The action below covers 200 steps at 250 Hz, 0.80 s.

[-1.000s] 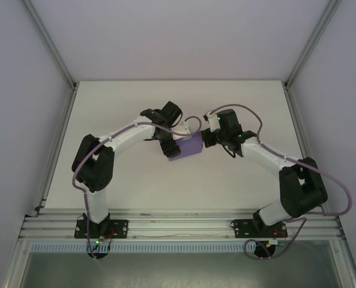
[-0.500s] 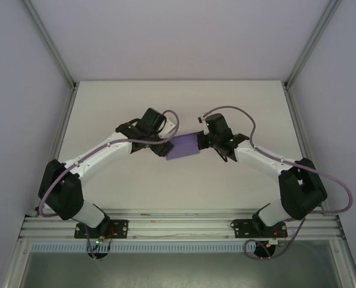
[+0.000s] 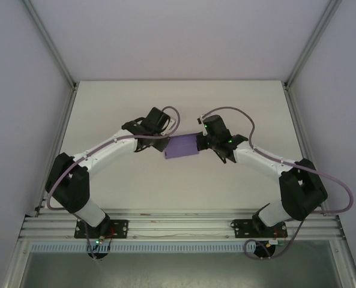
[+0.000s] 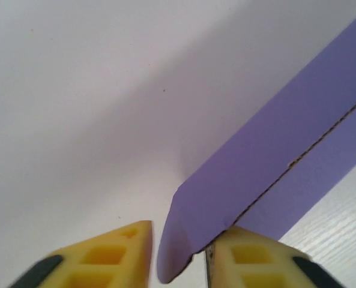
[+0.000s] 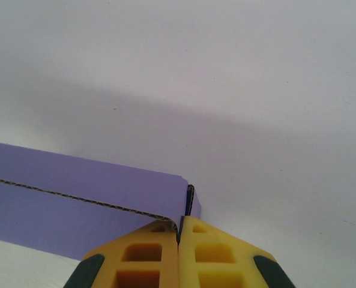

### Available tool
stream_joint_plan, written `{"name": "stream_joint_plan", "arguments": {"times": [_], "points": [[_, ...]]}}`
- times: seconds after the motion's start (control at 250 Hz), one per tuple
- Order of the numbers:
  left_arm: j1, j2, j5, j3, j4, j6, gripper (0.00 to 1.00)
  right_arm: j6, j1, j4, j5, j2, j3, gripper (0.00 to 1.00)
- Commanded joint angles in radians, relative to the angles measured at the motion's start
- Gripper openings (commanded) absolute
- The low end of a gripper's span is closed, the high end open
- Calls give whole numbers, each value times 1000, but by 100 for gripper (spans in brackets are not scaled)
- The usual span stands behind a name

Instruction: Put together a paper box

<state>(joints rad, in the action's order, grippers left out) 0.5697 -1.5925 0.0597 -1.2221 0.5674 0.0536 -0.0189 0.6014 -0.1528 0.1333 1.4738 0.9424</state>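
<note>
Since a second ago the left arm (image 3: 105, 150) has swung elbow-out toward the left. Left gripper (image 3: 164, 143) (image 4: 187, 231) is now at the left end of the paper box (image 3: 182, 146) (image 4: 274, 138) (image 5: 75, 180), jaws narrowed round a corner: one finger touching card, a sliver of gap at the other. Box spans mid-tabletop (image 3: 165, 102) between both grippers. Right gripper (image 3: 200, 143) (image 5: 179, 222): jaws pressed together, pinching the box's right-end card edge.

Pale walls (image 3: 21, 90) around a white table (image 3: 178, 186)
</note>
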Motion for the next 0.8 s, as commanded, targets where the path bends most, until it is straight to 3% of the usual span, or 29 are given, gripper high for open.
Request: {"name": "stream_joint_plan", "arguments": {"times": [0.0,0.068,0.152,0.4,0.448,0.54,0.795], "points": [[2,-7,-17,-28,23,-33,20,-12,15,-109,-15,-1,-10,0],[2,-8,8,-35,22,-51,16,-13,19,-116,-34,0,-8,0],[2,-8,18,-45,20,-118,0,-25,28,-122,-72,-6,-8,0],[-5,-42,100,-84,39,-388,0,-85,107,-138,-208,-12,-27,0],[-11,-58,157,-114,80,-404,0,-100,115,-139,-217,-12,-31,0],[-14,-70,168,-143,140,-451,0,-120,130,-132,-235,-12,-36,0],[-44,-90,250,-144,120,-562,0,-145,138,-103,-216,-6,-47,0]]}}
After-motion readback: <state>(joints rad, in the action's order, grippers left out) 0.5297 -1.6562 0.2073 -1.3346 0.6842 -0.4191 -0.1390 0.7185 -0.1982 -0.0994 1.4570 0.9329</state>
